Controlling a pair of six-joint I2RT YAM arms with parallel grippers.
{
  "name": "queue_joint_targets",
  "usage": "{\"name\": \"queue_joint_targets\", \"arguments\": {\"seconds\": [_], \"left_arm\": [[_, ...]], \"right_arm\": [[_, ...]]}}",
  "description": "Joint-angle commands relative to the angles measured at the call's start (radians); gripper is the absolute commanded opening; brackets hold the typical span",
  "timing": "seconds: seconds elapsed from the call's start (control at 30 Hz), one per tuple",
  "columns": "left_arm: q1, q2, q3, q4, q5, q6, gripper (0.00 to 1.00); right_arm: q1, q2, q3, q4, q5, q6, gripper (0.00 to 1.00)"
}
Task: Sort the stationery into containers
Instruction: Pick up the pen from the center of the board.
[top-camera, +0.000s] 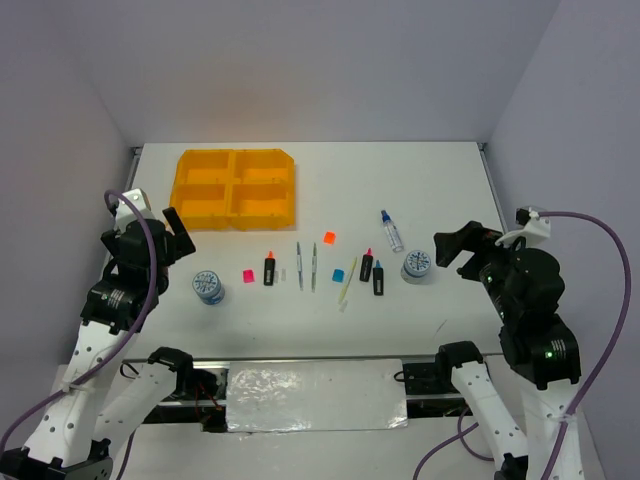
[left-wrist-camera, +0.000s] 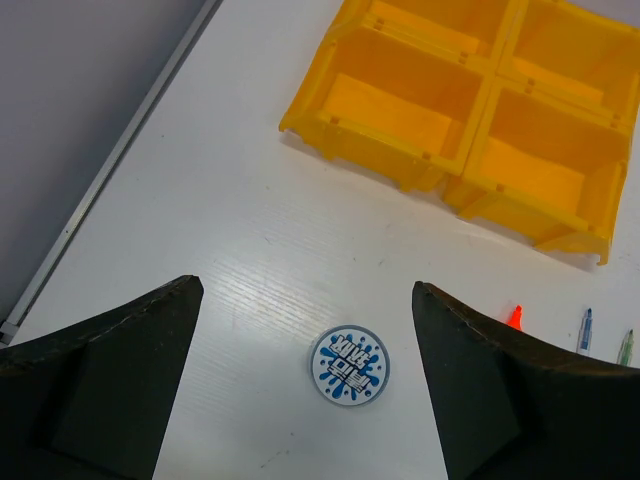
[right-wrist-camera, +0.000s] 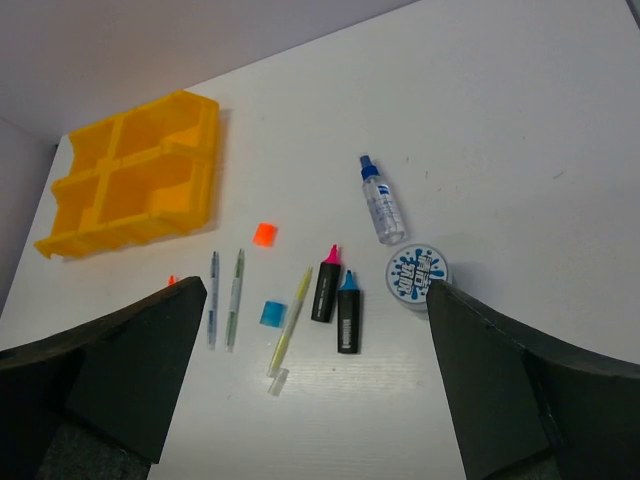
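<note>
Jaws spread and empty, the left gripper (left-wrist-camera: 305, 283) hangs over one blue-printed tub (left-wrist-camera: 349, 365), the right gripper (right-wrist-camera: 315, 283) near the other tub (right-wrist-camera: 417, 274), seemingly poised to start filling the orange-yellow tray (top-camera: 180, 190).

Setting: robotics lab test cell. Plain pale lilac wall panels (top-camera: 320, 60) box in a smooth white tabletop (top-camera: 430, 175) ahead of the left gripper (top-camera: 178, 235) and right gripper (top-camera: 452, 252). Metal mounting rail (top-camera: 320, 362) and purple cables (top-camera: 612, 300) sit behind them.
</note>
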Motion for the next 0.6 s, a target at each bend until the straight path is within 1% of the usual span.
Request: {"name": "queue_joint_targets", "arguments": {"seconds": [0.0,0.07,0.1,0.13,0.17,0.23,0.27,0.3,0.33,0.4,0.43,0.47,0.5,0.53,0.57], "left_arm": [[0.004,0.001,0.015,0.013,-0.023,-0.008,0.99],[0.004,0.003,0.019,0.009,-0.021,-0.008,0.99],[0.004,0.003,0.024,0.004,-0.024,-0.010,0.99],[0.004,-0.002,0.024,0.001,-0.031,-0.012,0.99],[0.005,-0.006,0.022,-0.001,-0.041,-0.012,0.99],[0.005,-0.025,0.018,0.006,-0.044,-0.012,0.99],[0.005,-0.034,0.015,0.007,-0.044,-0.012,0.99],[0.005,-0.036,0.013,0.012,-0.043,-0.008,0.99],[0.005,-0.034,0.012,0.013,-0.041,-0.008,0.99],[0.005,-0.022,0.013,0.010,-0.034,-0.005,0.99],[0.005,-0.014,0.015,0.009,-0.034,-0.005,0.99],[0.005,-0.002,0.018,0.007,-0.032,-0.007,0.99],[0.007,0.003,0.019,0.003,-0.032,-0.008,0.99],[0.007,0.006,0.019,0.002,-0.032,-0.007,0.99],[0.007,0.006,0.019,0.002,-0.031,-0.007,0.99]], "right_arm": [[0.004,0.014,-0.013,0.047,-0.035,-0.021,1.00],[0.002,0.012,-0.016,0.079,-0.081,-0.025,1.00],[0.002,0.006,-0.040,0.110,-0.171,-0.013,1.00],[0.002,0.003,-0.063,0.192,-0.227,0.004,1.00],[0.002,0.004,-0.085,0.233,-0.285,0.027,1.00],[0.004,0.050,-0.138,0.324,-0.386,0.096,1.00],[0.007,0.079,-0.148,0.334,-0.388,0.120,1.00],[0.013,0.152,-0.146,0.337,-0.375,0.126,1.00],[0.025,0.194,-0.143,0.328,-0.305,0.136,1.00],[0.140,0.286,-0.105,0.278,-0.171,0.154,1.00],[0.203,0.387,-0.082,0.252,0.033,0.160,1.00],[0.335,0.441,-0.035,0.229,0.134,0.178,1.00],[0.387,0.496,-0.013,0.199,0.212,0.189,1.00],[0.457,0.600,0.019,0.158,0.310,0.221,1.00],[0.484,0.645,0.026,0.149,0.341,0.237,0.99]]}}
